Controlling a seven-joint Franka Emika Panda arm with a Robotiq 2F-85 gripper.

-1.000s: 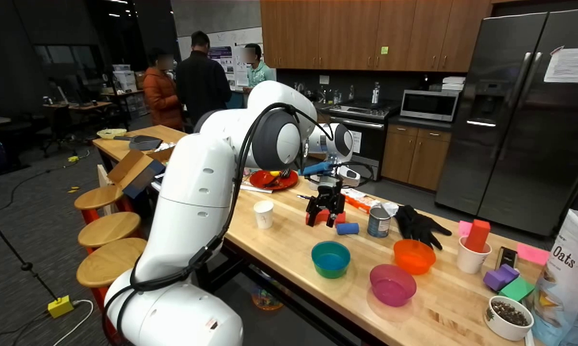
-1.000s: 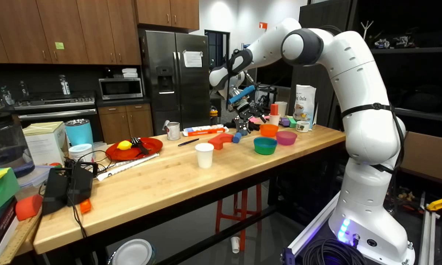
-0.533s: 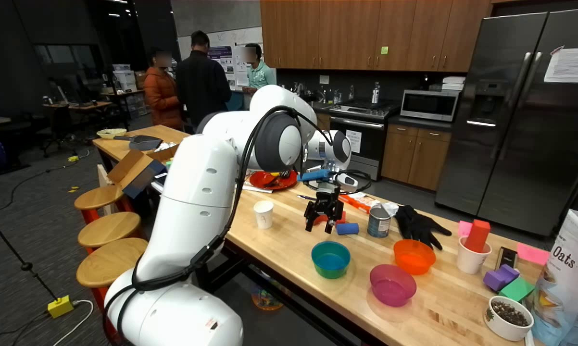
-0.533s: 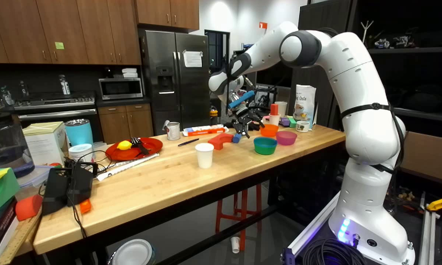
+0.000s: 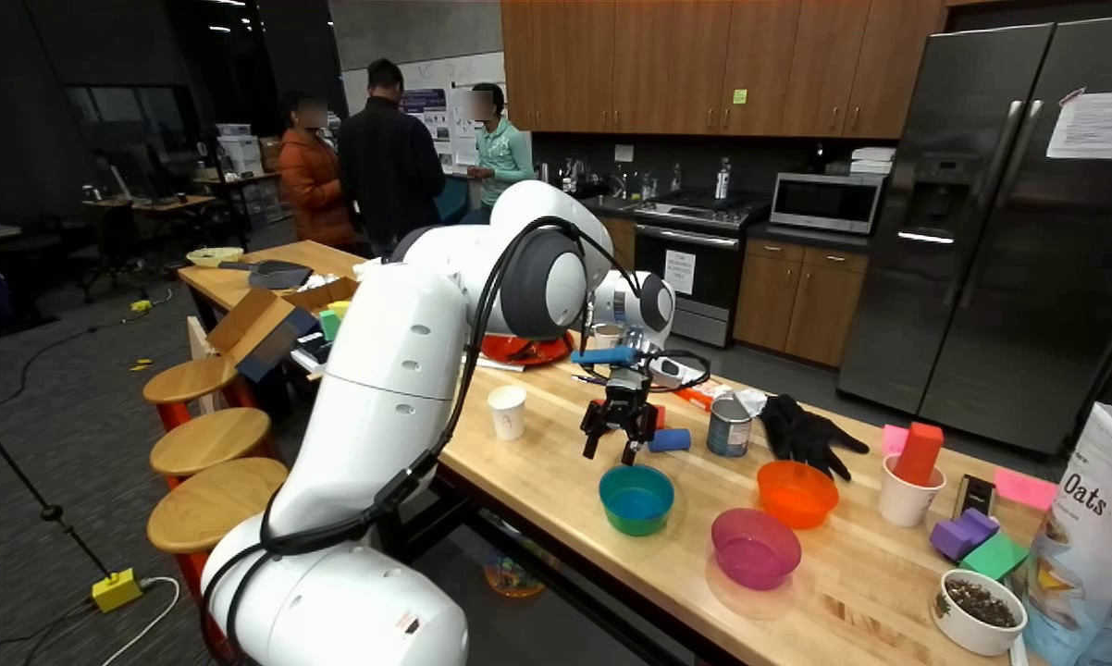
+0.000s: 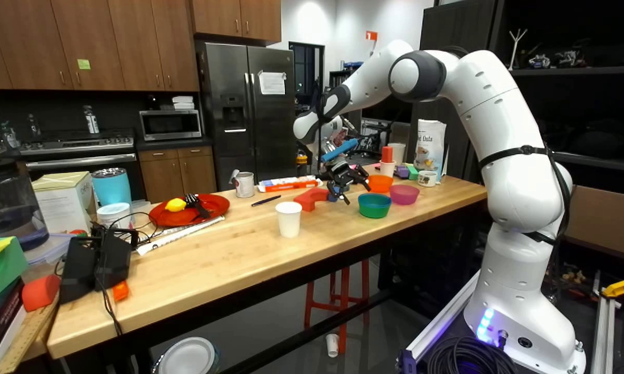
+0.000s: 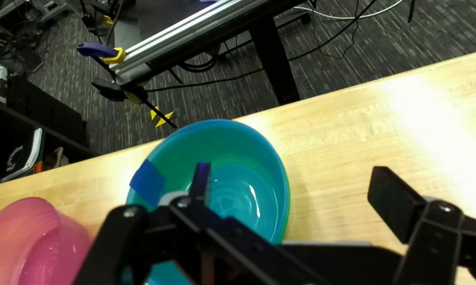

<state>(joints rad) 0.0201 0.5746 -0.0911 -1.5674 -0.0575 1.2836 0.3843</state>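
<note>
- Leftmost in an exterior view, one white cup (image 5: 507, 413) stands upright on the tabletop (image 5: 542, 476), well apart from the claw
- Next comes the claw (image 5: 611, 453), the only one here, its two fingers spread wide with nothing held between them
- One red block (image 6: 311, 198) lies partly hidden behind the claw in that same arrangement
- Below the claw and slightly right of it sits the nearest thing, one blue-green bowl (image 5: 637, 518), mouth up and round, so without a long axis; whether it is two bowls nested, I cannot tell
- In the wrist view the finger at picture left overlaps this bowl, the other shows against the tabletop, so the bowl lies to one side of the gap
- Right of the claw, one blue cylinder (image 5: 671, 440) lies on its side, long axis running across the view, near one metal can (image 5: 730, 430)
- Further right: one pink bowl (image 5: 756, 555), one orange bowl (image 5: 797, 499), one black glove (image 5: 801, 433)
- Rightmost: one paper cup (image 5: 909, 504) holding one red piece (image 5: 919, 453), one purple block (image 5: 963, 533), one green block (image 5: 995, 557), one white bowl (image 5: 978, 634), one oats bag (image 5: 1088, 555)
</note>
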